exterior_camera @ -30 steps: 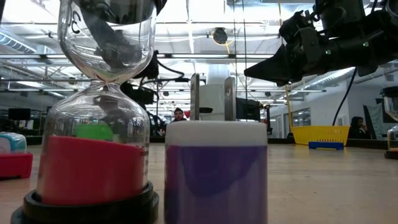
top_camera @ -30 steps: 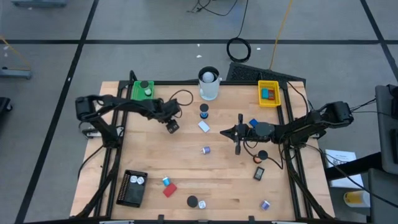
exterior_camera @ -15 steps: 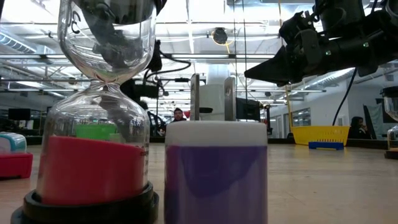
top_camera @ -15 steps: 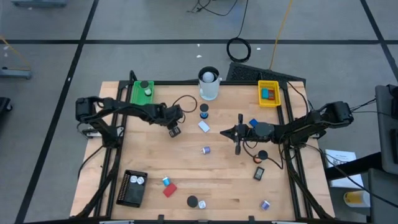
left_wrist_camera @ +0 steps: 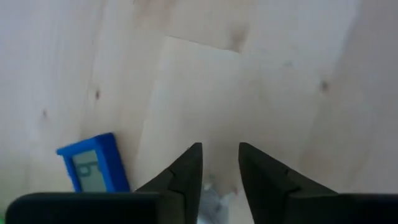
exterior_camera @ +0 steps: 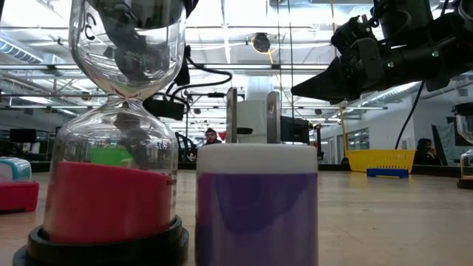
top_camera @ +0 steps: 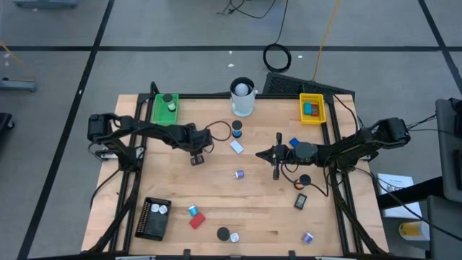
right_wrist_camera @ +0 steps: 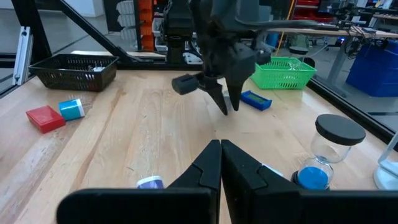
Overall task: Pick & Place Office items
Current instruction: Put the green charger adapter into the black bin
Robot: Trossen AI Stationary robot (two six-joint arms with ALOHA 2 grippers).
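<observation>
Desk (top_camera: pixel 216 191) with both arms reaching inward. Left gripper (top_camera: pixel 195 155) hangs tip-down, fingers narrowly parted around a small whitish-grey item, near the blue piece (left_wrist_camera: pixel 93 168). Right gripper (top_camera: pixel 261 154) lies level, fingers closed, empty. Small office items lie scattered; red block (top_camera: pixel 196 220) near the front.

Even overhead light is washing the wooden counter (top_camera: pixel 216 195) from above, casting only faint, soft shadows. In the low view, bright ceiling lights are glaring behind the hourglass (exterior_camera: pixel 122 125), which is looming large and slightly soft. The left wrist view is looking pale and blurred near the tool (left_wrist_camera: pixel 221 165)
</observation>
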